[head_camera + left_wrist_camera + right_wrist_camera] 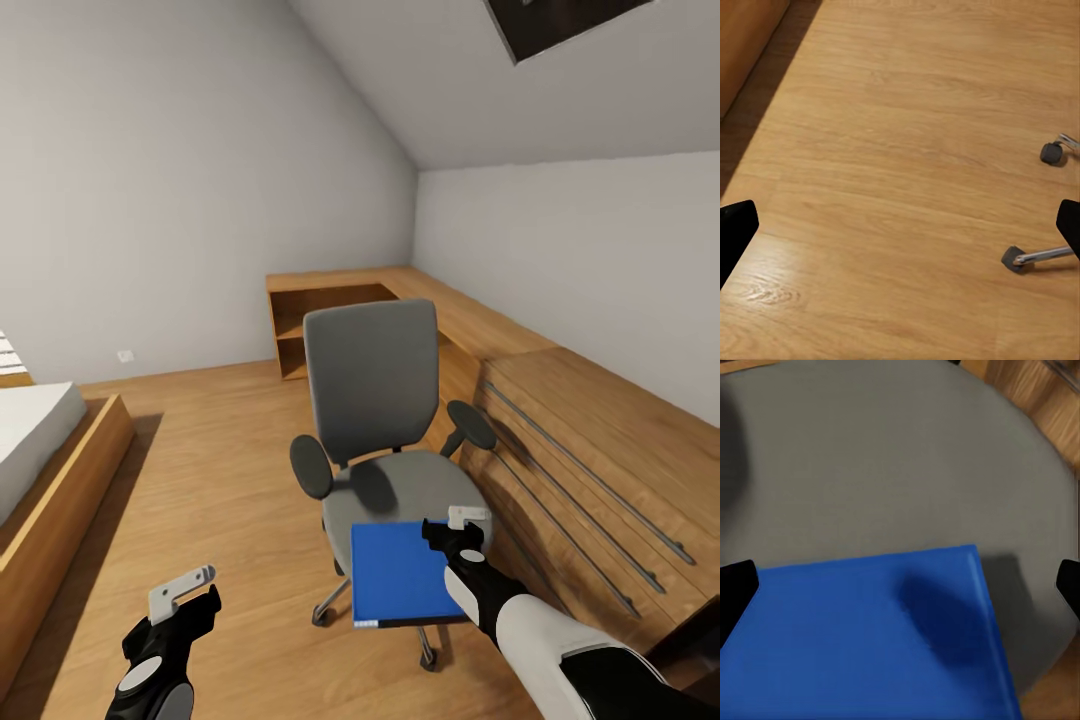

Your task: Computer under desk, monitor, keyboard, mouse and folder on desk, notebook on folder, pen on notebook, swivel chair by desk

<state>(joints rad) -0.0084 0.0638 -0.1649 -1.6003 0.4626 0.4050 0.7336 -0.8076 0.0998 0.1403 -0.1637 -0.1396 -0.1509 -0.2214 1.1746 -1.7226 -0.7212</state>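
Left gripper point(190, 590) low over the bare wooden floor point(900, 150), fingers spread wide, nothing held. Right gripper point(458, 528) above the blue folder point(405, 572), fingers wide apart, nothing gripped yet. Folder flat on the swivel chair point(375, 400) seat, overhanging the front edge. Risk: a push, and a slide off. Beyond, the wooden desk point(480, 330) along the wall.

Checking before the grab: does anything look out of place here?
Yes. The blue folder lies on the chair seat rather than a desk, overhanging its front edge. The right gripper hovers open above it.
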